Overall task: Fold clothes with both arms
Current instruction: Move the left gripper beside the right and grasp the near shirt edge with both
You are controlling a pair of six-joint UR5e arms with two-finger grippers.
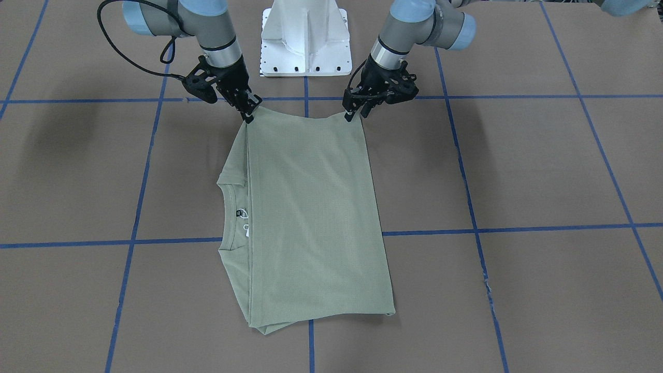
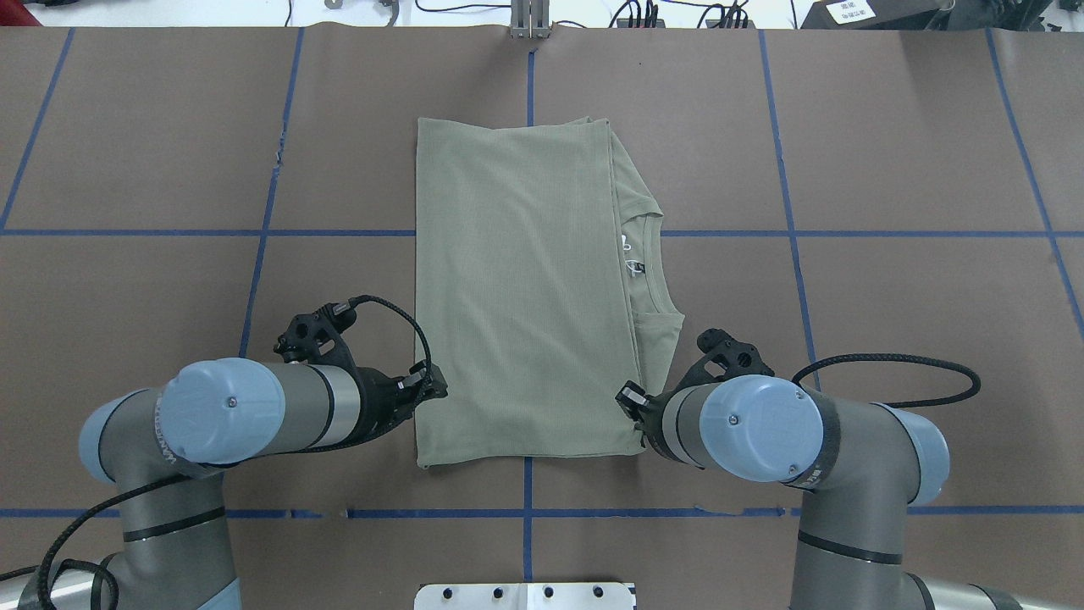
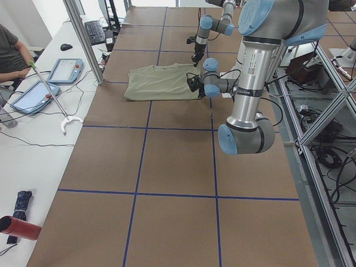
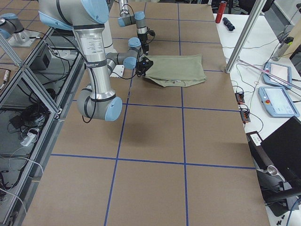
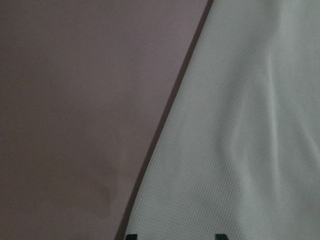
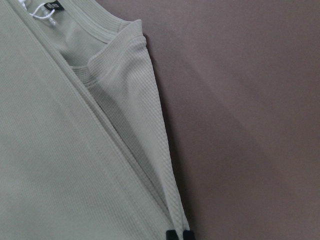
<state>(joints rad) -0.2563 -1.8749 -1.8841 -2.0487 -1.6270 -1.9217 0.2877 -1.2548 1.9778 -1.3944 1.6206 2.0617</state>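
Observation:
The sage-green shirt (image 1: 311,207) (image 2: 517,288) lies folded into a long rectangle on the brown table. Its collar with a black label (image 1: 239,212) (image 2: 635,269) peeks out on my right side. My right gripper (image 1: 249,113) (image 2: 631,398) (image 6: 179,234) is shut on the shirt's (image 6: 60,150) near right corner, its tips pinched together on the cloth. My left gripper (image 1: 355,114) (image 2: 432,390) (image 5: 175,236) is at the near left corner. It is open, its tips wide apart over the cloth (image 5: 240,125).
The white pedestal base (image 1: 305,41) stands just behind the shirt's near edge. Blue tape lines (image 2: 525,512) grid the table. A person (image 3: 11,50) sits at a side desk with tablets (image 3: 64,69), beyond a metal pole (image 3: 83,39).

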